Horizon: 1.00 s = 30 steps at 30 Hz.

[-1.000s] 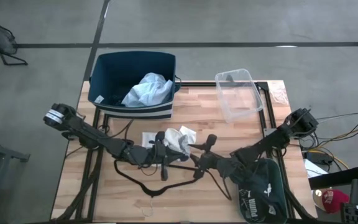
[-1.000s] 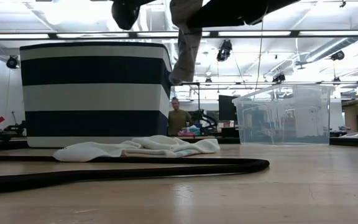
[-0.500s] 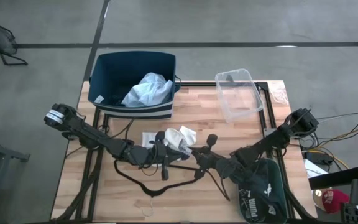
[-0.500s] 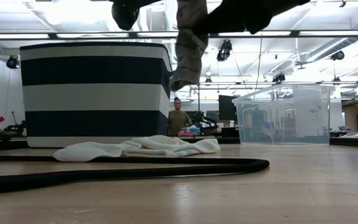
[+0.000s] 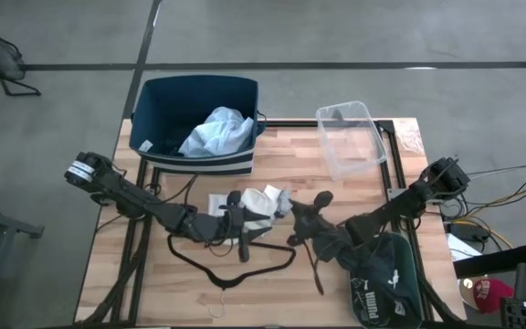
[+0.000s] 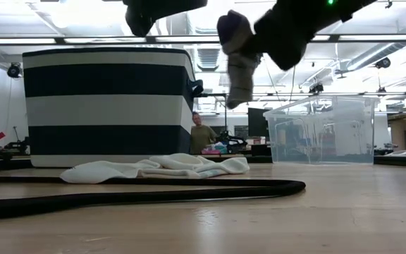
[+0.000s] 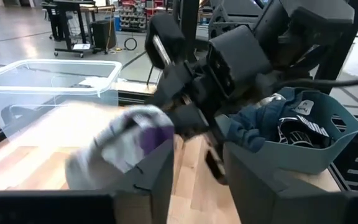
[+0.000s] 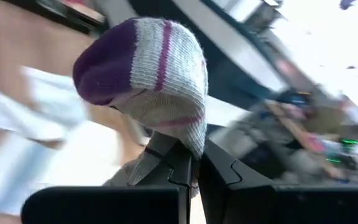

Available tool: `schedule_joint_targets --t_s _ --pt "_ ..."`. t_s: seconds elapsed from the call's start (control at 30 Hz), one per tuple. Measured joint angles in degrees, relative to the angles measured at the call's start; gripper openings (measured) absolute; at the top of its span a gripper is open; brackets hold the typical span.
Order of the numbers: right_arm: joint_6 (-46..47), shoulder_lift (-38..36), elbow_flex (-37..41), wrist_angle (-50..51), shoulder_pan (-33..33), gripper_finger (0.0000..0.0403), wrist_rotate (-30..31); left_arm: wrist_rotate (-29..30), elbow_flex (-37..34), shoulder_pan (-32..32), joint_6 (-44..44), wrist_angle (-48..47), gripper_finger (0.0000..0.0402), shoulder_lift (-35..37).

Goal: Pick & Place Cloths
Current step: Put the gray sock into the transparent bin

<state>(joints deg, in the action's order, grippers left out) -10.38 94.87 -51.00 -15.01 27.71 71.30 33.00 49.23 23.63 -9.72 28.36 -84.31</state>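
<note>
While the right gripper [image 8: 193, 168] pinches only the sock [image 8: 146, 87] by its edge (left gripper [image 5: 241, 219] spread), expect slippage before the bin [image 5: 153, 100].

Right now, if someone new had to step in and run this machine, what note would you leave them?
Right tool: shut on a grey sock with purple toe, lifted above mid-table.
Left tool: open, close beside it, holding nothing.
Pale-blue shirt lies in the striped navy bin.
White cloths lie on the table, next to the black hanger.
The clear tub shows no cloth inside.
A grey basket at the right edge holds dark garments.
To do: place the sock, then pick up the white cloths.
</note>
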Motion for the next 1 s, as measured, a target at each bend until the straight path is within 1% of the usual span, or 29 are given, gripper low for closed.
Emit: schedule_joint_targets --t_s 0.1,0.27,0.4,0.53,0.6,0.7,0.77,0.9,1.0 --pt "-2.9 -0.8 0.0 1.9 0.1 0.0009 6.5 -0.3 0.0 0.0 -0.1 0.2 0.0158 0.0" --pt "-4.4 -4.9 0.5 5.9 -1.2 0.0009 14.2 -0.4 0.0 0.0 -0.2 0.0 0.0159 0.0" --pt "-1.8 -11.2 1.9 9.9 -3.8 0.0009 14.9 -0.4 0.0 0.0 -0.3 0.0 0.0159 0.0" --pt "4.9 -20.3 4.3 17.5 -9.0 0.0009 14.6 -0.4 0.0 0.0 -0.4 0.0 0.0159 0.0" --pt "9.0 -25.2 5.6 20.6 -12.6 0.0009 12.1 -0.4 0.0 0.0 -0.3 0.1 0.0159 0.0" --pt "14.2 -32.0 7.3 23.3 -19.3 0.0009 3.6 -0.4 0.0 0.0 -0.4 0.1 0.0159 0.0" --pt "15.7 -35.0 8.1 23.5 -24.2 0.0009 -1.0 -0.4 0.0 0.0 -0.4 0.1 0.0159 0.0" --pt "16.0 -37.9 10.2 23.7 -33.5 0.0009 -5.5 -0.4 0.0 0.0 -0.4 0.2 0.0159 0.0" --pt "16.1 -38.5 11.2 24.0 -39.9 0.0012 -11.6 -0.4 0.0 0.0 -0.3 0.2 0.0159 0.0"
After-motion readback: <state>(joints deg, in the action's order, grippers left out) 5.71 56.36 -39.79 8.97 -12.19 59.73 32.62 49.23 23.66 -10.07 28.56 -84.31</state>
